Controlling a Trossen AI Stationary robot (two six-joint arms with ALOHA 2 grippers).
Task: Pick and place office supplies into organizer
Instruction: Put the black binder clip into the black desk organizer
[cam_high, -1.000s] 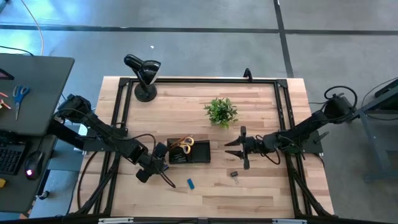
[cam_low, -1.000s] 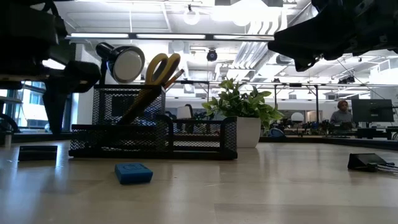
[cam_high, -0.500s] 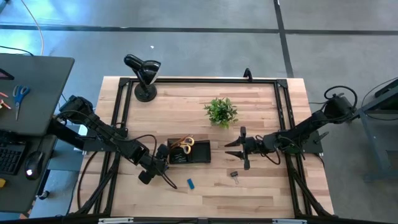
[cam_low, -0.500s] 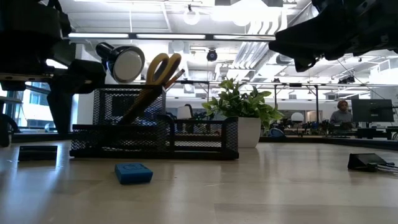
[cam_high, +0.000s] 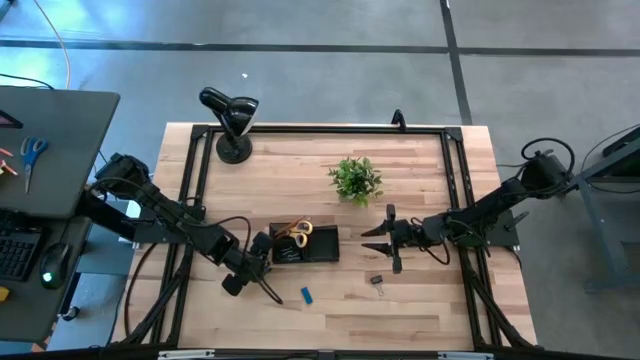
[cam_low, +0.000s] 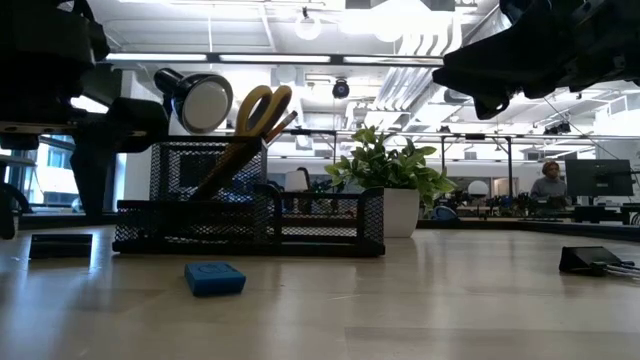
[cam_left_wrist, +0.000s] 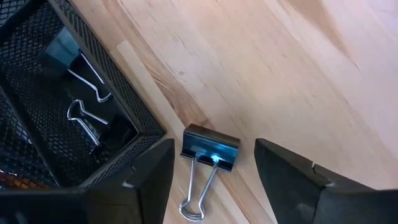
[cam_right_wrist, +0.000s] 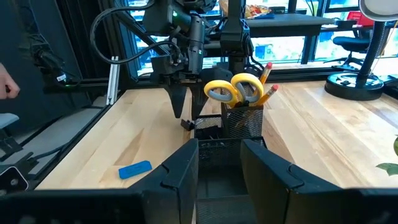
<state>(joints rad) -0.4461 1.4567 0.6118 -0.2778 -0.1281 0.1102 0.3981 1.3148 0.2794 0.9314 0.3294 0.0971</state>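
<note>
So far we see scissors (cam_low: 258, 108) and pencils (cam_right_wrist: 268, 79) standing in the organizer (cam_high: 305, 246). Beside it, our left gripper (cam_left_wrist: 211, 171) straddles a binder clip (cam_left_wrist: 209, 150), jaws half open; the blue eraser (cam_high: 307, 295) waits nearby

Pale wood table (cam_left_wrist: 261, 68), smooth, matt, with fine grain. Black wire-mesh metal organizer (cam_left_wrist: 93, 81), matt. Just beside the organizer's corner, binder clip (cam_left_wrist: 210, 149) of glossy black metal with bright silver wire handles. More clips (cam_left_wrist: 84, 115) with shiny wire handles inside the organizer. Smooth yellow plastic on scissors (cam_right_wrist: 233, 87) handles. Matt blue rubbery eraser (cam_low: 214, 277) near the organizer.
</note>
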